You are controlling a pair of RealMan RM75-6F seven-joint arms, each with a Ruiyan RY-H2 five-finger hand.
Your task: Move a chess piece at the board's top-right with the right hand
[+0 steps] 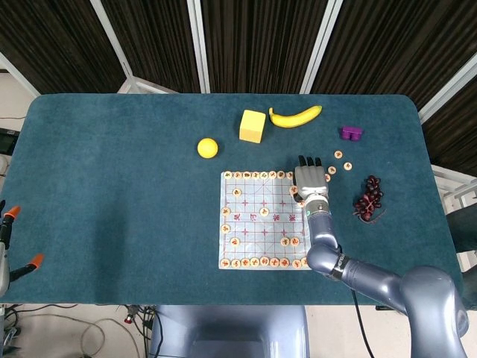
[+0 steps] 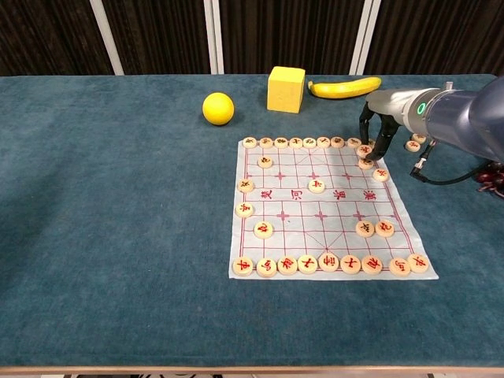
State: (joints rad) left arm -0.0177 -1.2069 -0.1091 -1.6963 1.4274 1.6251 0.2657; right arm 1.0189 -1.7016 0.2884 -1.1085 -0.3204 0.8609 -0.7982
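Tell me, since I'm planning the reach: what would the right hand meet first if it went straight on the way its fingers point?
Probably the yellow banana: beyond the right hand lies bare teal tablecloth and then the banana. Depth unclear.

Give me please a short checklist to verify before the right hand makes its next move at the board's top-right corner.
1. Right hand above the top-right corner of the chess board: ok.
2. Chess piece under the fingertips held: cannot tell, the fingers hide the contact.
3. Neighbour piece apart from the fingers: ok.
4. Loose pieces off the board, out of the way: ok.
5. Left hand position: cannot tell, not visible.
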